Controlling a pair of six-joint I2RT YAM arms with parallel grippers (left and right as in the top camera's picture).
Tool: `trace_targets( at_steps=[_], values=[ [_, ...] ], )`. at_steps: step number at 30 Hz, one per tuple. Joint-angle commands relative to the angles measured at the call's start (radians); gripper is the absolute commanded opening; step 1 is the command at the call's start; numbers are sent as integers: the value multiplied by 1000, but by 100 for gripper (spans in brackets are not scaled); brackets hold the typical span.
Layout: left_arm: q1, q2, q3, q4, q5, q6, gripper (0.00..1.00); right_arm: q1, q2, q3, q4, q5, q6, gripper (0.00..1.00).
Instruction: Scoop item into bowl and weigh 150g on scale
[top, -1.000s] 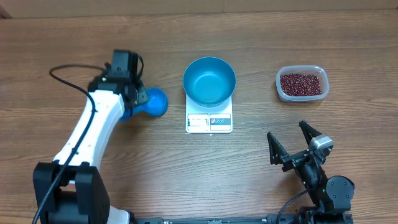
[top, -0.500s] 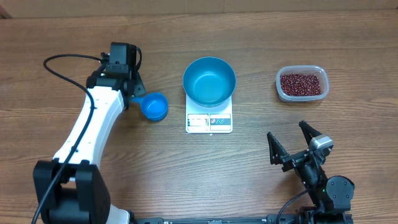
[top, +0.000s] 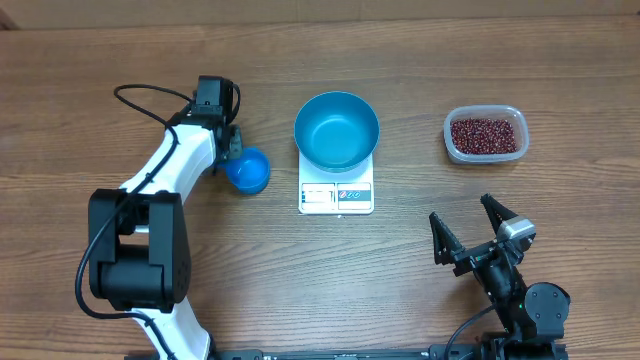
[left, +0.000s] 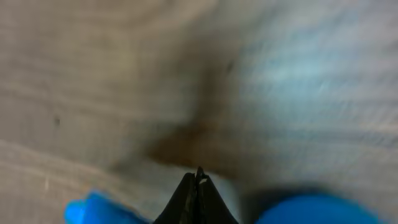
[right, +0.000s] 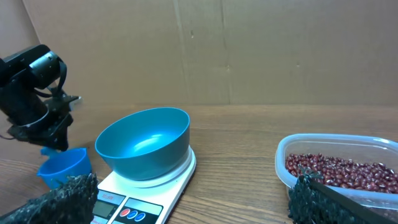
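Two arms stand at a wooden desk. From overhead, the blue bowl sits on the white scale near the middle, and the beans lie in a clear tub well apart to the right. A small blue scoop rests on the desk just left of the scale. The left gripper hangs at the scoop's upper left edge; whether it touches cannot be told. The right gripper is near the front edge, its fingers spread wide and holding nothing. The left wrist view is blurred: the dark fingers are pressed together to a point, with blurred blue shapes low on either side. In the right wrist view the bowl stands on the scale, with the scoop to its left beneath the left arm and the tub of beans to its right.
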Motion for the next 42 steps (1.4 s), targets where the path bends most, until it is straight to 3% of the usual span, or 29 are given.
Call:
trace_targets(
  at_steps=[1,9,15,19,24,35,42],
  values=[
    [7,-26,40,-122,12,-26,4,4,-10,-11,1,-2,3,100],
    [7,-38,165,-332,175,-95,11,4,-10,-11,1,-2,4,100],
    [10,-38,254,-431,148,-95,20,4,-10,-11,1,-2,3,100],
    [10,-38,302,-499,212,-94,59,4,-10,-11,1,-2,3,100],
    [0,-38,281,-563,274,-94,73,4,-10,-11,1,-2,4,100],
    [-43,-38,119,-471,273,-42,76,4,-10,-11,1,-2,4,100],
    [-43,-38,51,-400,273,-41,64,4,-10,-11,1,-2,4,100]
  ],
)
